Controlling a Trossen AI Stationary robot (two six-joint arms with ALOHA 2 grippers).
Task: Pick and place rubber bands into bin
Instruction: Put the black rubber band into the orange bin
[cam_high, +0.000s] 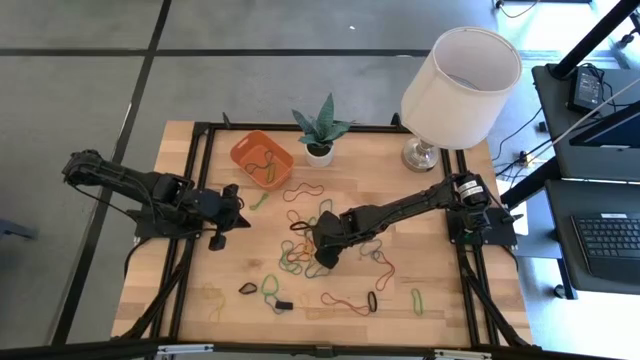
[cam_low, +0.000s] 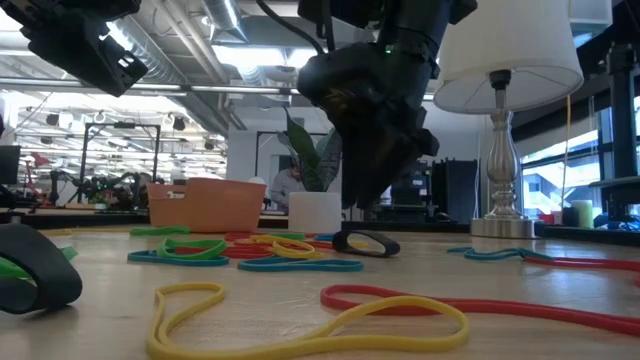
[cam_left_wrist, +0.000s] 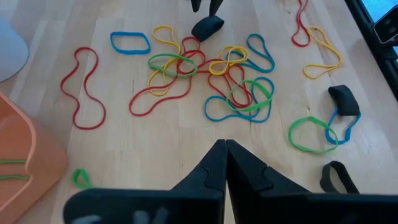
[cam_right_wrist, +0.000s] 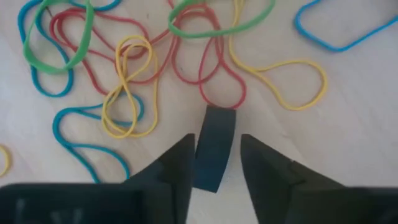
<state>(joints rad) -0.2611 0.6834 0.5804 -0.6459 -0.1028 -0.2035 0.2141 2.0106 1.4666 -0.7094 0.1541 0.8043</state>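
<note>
While its fingers stand apart, the right claw straddles a black rubber band.

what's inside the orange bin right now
The high view shows a few rubber bands lying in the orange bin, greenish and dark loops. In the low view its wall hides the contents, so an exact count isn't possible.
</note>
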